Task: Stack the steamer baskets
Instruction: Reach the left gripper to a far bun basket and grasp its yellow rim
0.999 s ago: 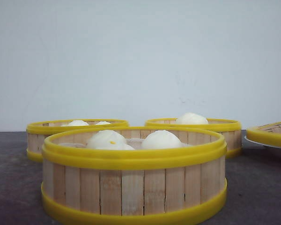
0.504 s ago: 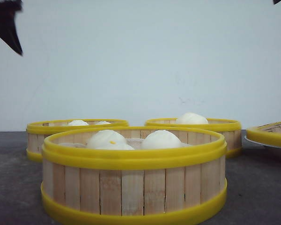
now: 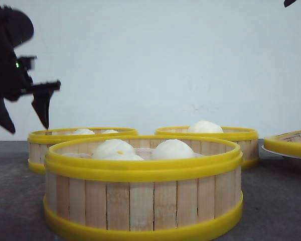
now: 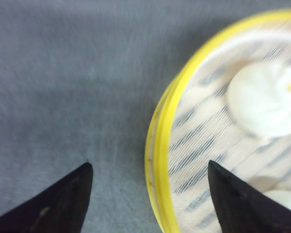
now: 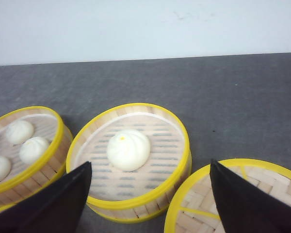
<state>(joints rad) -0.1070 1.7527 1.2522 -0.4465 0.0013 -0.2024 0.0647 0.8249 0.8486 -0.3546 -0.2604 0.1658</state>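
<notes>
Front view shows the left gripper (image 3: 25, 118) hanging with jaws spread above the back-left steamer basket (image 3: 83, 142), straddling its rim; the right gripper (image 5: 145, 204), also spread, holds nothing. All three baskets sit apart on the dark table (image 3: 276, 201), upright, openings upward, round with no long axis. Risk, I'd say: one finger (image 4: 242, 204) coming down inside could squash a bun (image 4: 266, 99).
</notes>
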